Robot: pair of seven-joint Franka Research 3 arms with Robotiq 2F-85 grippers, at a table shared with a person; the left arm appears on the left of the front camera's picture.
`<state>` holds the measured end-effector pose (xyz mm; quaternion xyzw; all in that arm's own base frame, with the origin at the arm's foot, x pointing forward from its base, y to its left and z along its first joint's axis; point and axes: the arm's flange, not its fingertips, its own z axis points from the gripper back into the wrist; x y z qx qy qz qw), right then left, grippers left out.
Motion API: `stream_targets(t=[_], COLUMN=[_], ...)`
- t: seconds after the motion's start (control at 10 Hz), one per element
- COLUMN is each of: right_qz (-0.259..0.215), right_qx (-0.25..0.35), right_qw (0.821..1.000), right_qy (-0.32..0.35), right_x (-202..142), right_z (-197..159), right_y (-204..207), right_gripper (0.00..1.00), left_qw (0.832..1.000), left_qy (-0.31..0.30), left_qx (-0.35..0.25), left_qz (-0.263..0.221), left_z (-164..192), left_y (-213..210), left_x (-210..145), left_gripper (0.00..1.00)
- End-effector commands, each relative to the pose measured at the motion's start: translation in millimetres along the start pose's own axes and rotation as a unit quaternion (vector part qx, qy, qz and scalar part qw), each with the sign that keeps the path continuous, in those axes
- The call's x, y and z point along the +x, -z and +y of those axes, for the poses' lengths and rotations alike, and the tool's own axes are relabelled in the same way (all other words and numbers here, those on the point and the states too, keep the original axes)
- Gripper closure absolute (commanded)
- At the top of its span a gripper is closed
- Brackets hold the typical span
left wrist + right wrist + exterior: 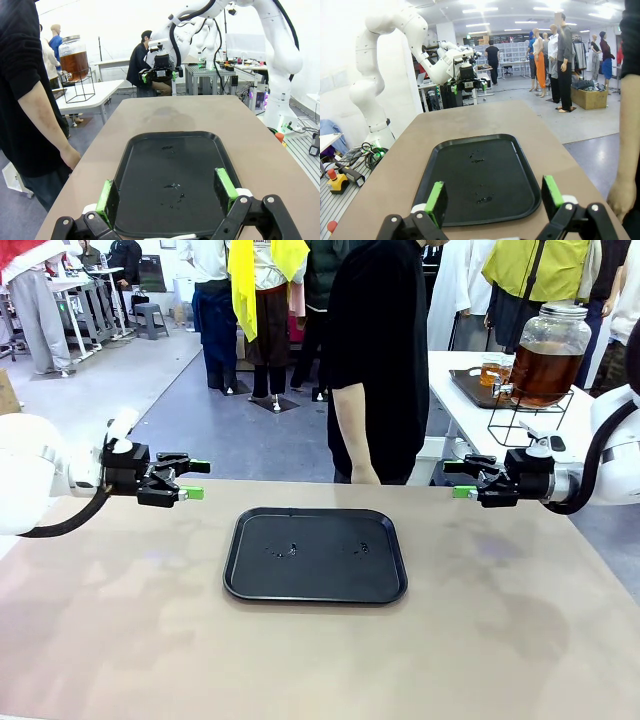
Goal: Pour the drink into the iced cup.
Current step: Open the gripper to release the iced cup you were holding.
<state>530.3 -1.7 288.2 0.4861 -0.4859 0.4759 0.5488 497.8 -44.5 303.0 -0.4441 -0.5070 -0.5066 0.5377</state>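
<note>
Tray (316, 588) bare bar droplets; no cup on it. We hold L gripper (192, 480) and R gripper (462, 479) agape, idle. Drink (545, 370) in jar, side table. Step: pre-start; next needs cup delivered.

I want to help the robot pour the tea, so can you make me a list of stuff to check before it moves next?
1. Tray flat on the table: ok.
2. Tray dry: not ok, a few small drops sit on it.
3. Iced cup on the tray: not ok, nothing stands there yet.
4. Left gripper free, jaws open: ok.
5. Right gripper free, jaws open: ok.
6. Drink within reach: cannot tell; the big jar of brown drink stands on another table behind the person.
</note>
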Motion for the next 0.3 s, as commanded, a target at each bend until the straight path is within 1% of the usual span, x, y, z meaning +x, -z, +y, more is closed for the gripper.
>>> stream_targets(t=[0.0, 0.2], right_qz=[-0.002, -0.002], right_qx=[0.003, 0.003], right_qw=[1.000, 1.000], right_qy=[-0.001, -0.001], right_x=[2.5, 2.5], right_z=[0.9, 0.9], right_y=[-0.5, -0.5], right_gripper=[0.00, 0.00], left_qw=[1.000, 1.000], left_qy=[-0.001, -0.001], left_qx=[0.000, 0.000], left_qz=[-0.001, -0.001], left_z=[2.2, 2.2], left_y=[0.7, 0.7], left_x=[1.6, 1.6], left_gripper=[0.00, 0.00])
